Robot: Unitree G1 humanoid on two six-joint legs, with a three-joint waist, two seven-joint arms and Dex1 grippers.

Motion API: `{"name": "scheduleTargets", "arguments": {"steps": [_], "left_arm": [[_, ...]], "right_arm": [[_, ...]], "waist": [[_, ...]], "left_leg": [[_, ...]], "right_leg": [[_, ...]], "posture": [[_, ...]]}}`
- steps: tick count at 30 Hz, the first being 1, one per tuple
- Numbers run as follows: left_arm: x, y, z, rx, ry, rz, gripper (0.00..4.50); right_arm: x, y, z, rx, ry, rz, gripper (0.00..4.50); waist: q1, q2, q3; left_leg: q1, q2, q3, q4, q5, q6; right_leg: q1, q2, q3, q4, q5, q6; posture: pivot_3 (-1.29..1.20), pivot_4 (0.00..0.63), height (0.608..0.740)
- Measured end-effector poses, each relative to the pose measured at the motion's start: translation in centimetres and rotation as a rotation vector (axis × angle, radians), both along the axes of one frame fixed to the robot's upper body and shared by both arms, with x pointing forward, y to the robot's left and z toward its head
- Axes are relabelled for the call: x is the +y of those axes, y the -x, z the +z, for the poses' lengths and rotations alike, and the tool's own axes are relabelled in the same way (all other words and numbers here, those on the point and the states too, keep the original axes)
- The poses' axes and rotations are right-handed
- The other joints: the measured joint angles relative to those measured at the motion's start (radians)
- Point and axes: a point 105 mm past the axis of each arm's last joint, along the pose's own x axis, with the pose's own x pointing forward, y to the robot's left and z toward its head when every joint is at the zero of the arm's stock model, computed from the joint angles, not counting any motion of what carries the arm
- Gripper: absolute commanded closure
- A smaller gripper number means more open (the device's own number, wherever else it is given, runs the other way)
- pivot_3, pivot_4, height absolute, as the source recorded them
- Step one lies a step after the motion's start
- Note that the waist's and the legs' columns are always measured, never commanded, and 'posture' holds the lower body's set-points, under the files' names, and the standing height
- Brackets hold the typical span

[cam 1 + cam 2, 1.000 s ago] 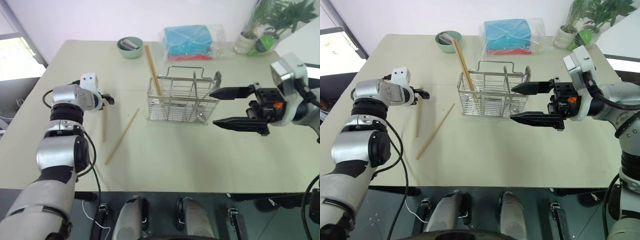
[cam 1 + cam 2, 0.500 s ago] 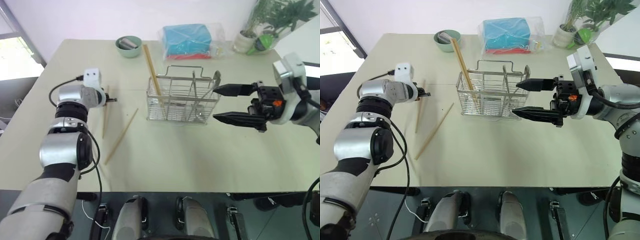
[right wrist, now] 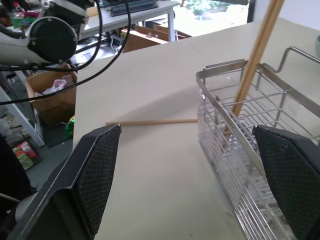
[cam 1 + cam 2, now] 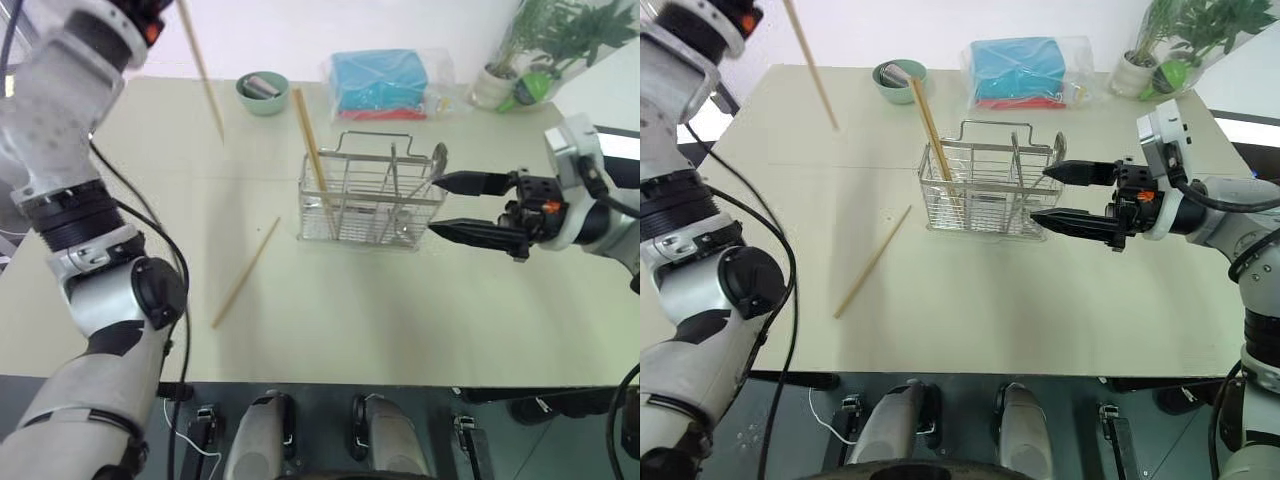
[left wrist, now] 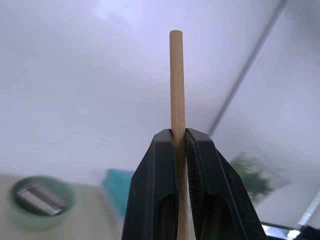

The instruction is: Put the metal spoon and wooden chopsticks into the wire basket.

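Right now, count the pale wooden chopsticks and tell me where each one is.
4: one chopstick is clamped in the left gripper, lifted high above the table; another chopstick lies flat beside the wire basket; the other two stand in the basket.

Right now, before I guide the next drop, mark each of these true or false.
1. The left gripper is shut on a wooden chopstick. True.
2. All the pale chopsticks are off the table. False: one chopstick lies on the table beside the wire basket.
3. The right gripper has its fingers open. True.
4. The metal spoon lies on the table. False: it stands in the basket.
5. The green bowl sits in the basket. False: it sits behind it.
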Motion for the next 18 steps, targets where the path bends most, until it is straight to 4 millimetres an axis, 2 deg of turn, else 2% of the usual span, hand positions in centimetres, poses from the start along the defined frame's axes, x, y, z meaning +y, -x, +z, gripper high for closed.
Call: {"name": "scheduleTargets", "arguments": {"steps": [6, 10, 14, 18], "left_arm": [[-5.5, -0.9, -4.0, 0.077, -0.155, -0.116, 4.47], [-7.2, -1.7, -4.9, 0.064, -0.222, -0.104, 4.47], [-8.5, -3.5, -6.0, 0.098, -0.227, -0.114, 4.47], [-8.8, -4.3, -4.9, 0.081, -0.206, -0.113, 4.47]], "right_arm": [[-0.2, -0.4, 0.1, -0.004, -0.006, -0.034, 0.15], [-0.5, -0.4, 0.5, -0.02, -0.022, -0.065, 0.15], [-0.8, 0.0, 0.8, -0.036, -0.04, -0.084, 0.15], [-1.2, 0.1, 0.1, -0.014, -0.041, -0.117, 0.15]], "waist": [[0.0, 0.0, 0.0], [0.001, 0.0, 0.0], [0.004, -0.001, 0.0], [0.002, -0.001, 0.0]], "left_leg": [[0.001, 0.001, 0.0, 0.0, 0.0, 0.0], [0.0, 0.001, 0.0, 0.0, 0.0, 0.0], [-0.001, 0.0, 0.0, 0.0, 0.0, 0.001], [-0.003, 0.0, 0.0, 0.0, -0.001, 0.002]], "right_leg": [[0.001, 0.002, 0.0, 0.0, 0.0, 0.0], [0.0, 0.002, 0.0, 0.0, 0.0, 0.0], [0.0, 0.002, 0.0, -0.001, 0.0, 0.0], [-0.002, 0.002, 0.0, -0.001, 0.0, 0.0]], "posture": [[0.0, 0.15, 0.715], [0.0, 0.15, 0.715], [0.0, 0.15, 0.715], [0.0, 0.15, 0.715]]}}
